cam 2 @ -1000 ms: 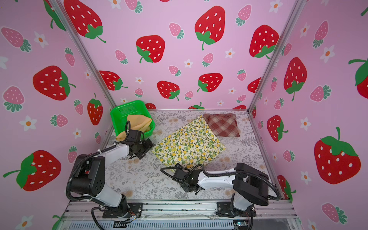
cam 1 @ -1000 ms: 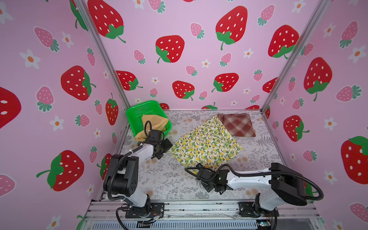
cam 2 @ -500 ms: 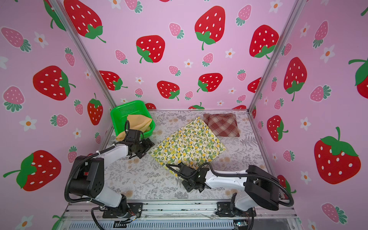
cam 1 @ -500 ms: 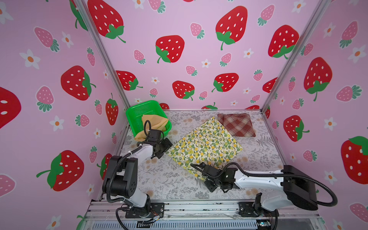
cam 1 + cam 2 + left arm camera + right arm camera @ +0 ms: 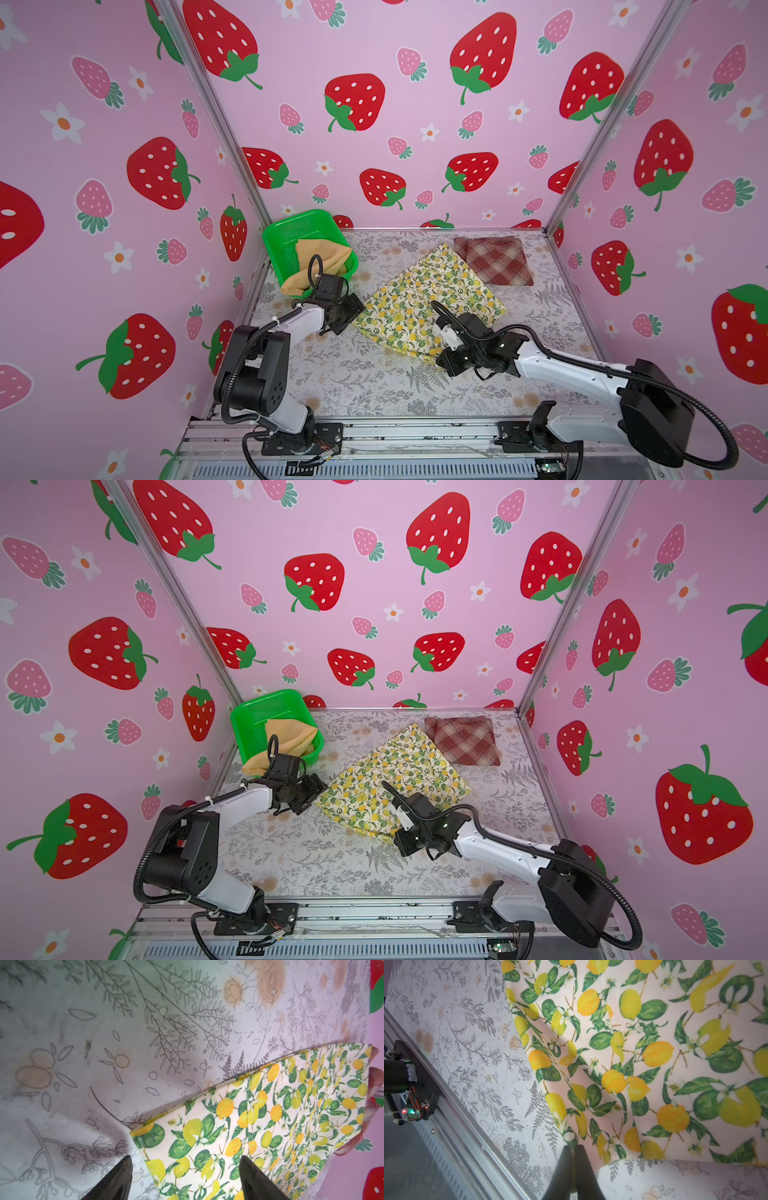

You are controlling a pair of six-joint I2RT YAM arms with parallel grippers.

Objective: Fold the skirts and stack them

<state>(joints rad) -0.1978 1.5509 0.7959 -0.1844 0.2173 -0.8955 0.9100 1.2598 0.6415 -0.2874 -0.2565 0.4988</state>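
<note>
One plaid skirt point(image 5: 494, 259) is folded; lemon skirt point(image 5: 419, 299) and mustard skirt point(image 5: 322, 253) remain. The right tool point(image 5: 572, 1148) pinches the lemon skirt, the left tool point(image 5: 185, 1157) stands wide.

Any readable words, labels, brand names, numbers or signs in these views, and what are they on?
None can be read. The lemon skirt, plaid skirt, mustard skirt, green basket and strawberry walls show only patterns or plain colour.

Bright, even light fills both top views, walls bowing at the edges. Beneath my left hand point(image 5: 185, 1167) a soft shadow pools on the worktop point(image 5: 104, 1043); wrist close-ups slightly soft.
</note>
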